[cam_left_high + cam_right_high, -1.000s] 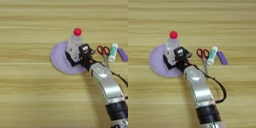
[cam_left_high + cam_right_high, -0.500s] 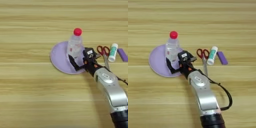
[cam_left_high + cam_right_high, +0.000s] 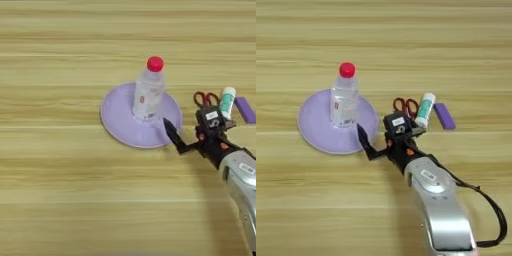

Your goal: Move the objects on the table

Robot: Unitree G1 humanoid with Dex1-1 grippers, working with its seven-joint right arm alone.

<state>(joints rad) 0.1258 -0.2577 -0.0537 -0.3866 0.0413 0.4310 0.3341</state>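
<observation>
A lavender plate (image 3: 120,127) is seen lying flat on the wood-grain table (image 3: 60,200), left of the middle. One thing is held by it: a clear bottle (image 3: 146,92) with a red cap (image 3: 155,63), stood upright on the plate's right half, its base well inside the rim. The bottle's label is turned toward the camera. The rest of the plate's surface is bare.

To the right of the plate, a small cluster is laid out in a row. The red-handled scissors (image 3: 405,106) are placed nearest the plate, with only the handle loops shown clearly, the blades being covered by the gripper's body. Just beside them the white-and-green glue stick (image 3: 425,110) is laid, its white cap pointed away from the robot. The dark purple block (image 3: 444,115) is set just right of the glue stick, close to it; whether the two touch cannot be told.

The silver forearm (image 3: 438,205) is brought in from the bottom right, with a black cable looped along its right side. The gripper (image 3: 176,134) is held low over the table at the plate's near right rim, apart from the bottle. One black finger (image 3: 364,141) is seen stretched out toward the plate, its tip inside the rim. The second finger can hardly be made out, but the hand is spread wide open. Nothing is seen gripped.
</observation>
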